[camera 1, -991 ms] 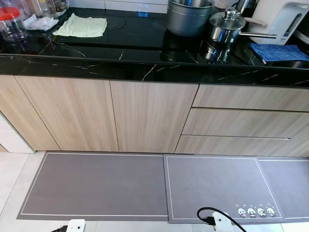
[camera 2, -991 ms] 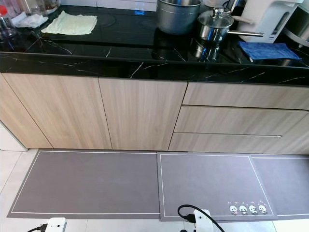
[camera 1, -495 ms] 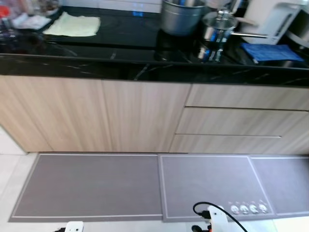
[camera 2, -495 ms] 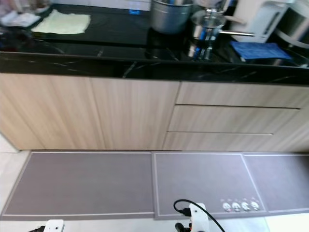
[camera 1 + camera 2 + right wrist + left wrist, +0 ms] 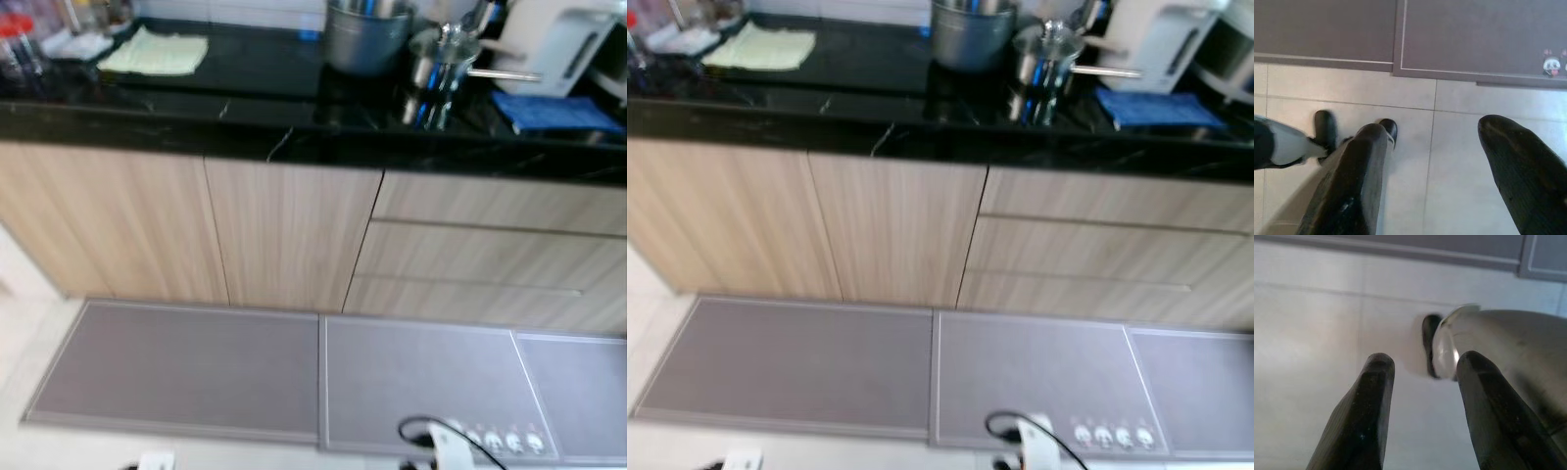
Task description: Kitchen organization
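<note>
Head views, slightly blurred: a black marble countertop (image 5: 294,137) tops light wood cabinets (image 5: 284,235). On it stand a grey metal pot (image 5: 364,39) and, just right of it, a lidded steel saucepan (image 5: 436,61) whose long handle points right. A pale green cloth (image 5: 157,52) lies flat far left, a blue cloth (image 5: 554,110) far right. Grey mats (image 5: 196,367) cover the floor below.

Left wrist view: the left gripper (image 5: 1420,377) hangs over pale floor tiles (image 5: 1312,313), fingers spread, holding nothing, well away from the countertop.

Right wrist view: the right gripper (image 5: 1442,147) hangs likewise, fingers wide apart and empty, near the mat's edge.
</note>
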